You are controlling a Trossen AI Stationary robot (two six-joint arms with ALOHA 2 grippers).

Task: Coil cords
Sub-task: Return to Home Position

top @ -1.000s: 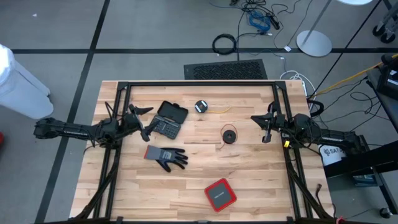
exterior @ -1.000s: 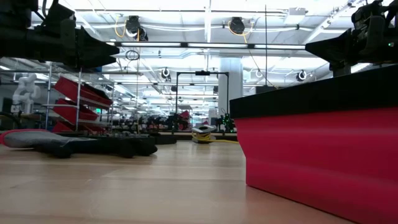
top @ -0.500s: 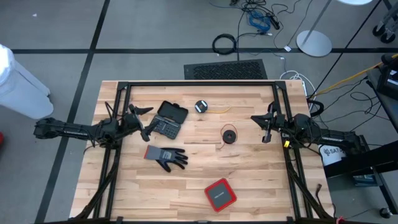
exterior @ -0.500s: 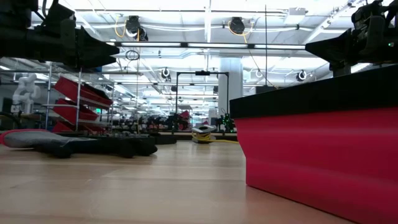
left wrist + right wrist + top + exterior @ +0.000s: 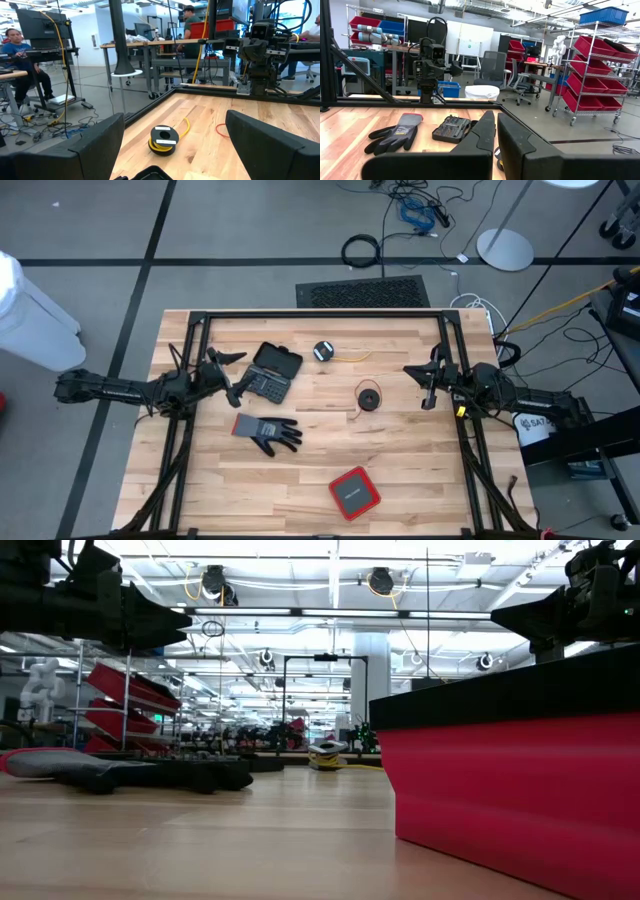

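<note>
Nothing has shifted since the earlier frames: both arms and every object sit exactly where they were. The left gripper [image 5: 234,376] hovers above the left part of the wooden table [image 5: 400,470], its fingers [image 5: 95,145] spread wide and holding nothing. The right gripper [image 5: 422,385] hangs over the right part of the table, its fingers [image 5: 482,132] drawn together with only a sliver of a gap between them, also empty.

The yellow wire [image 5: 323,351] is wound on a small black spool toward the far middle of the table, with a short yellow tail trailing off to the right. The red wire [image 5: 369,396] lies as a small coil around a black centre, nearer and a little right of the yellow one, well apart from both grippers.

An open black bit-set case [image 5: 272,372] lies just right of the left gripper. A grey glove [image 5: 266,432] lies nearer than the case, fingers pointing right. A red box [image 5: 354,492] with a black top sits close to the near edge and fills the right half of the low view.
</note>
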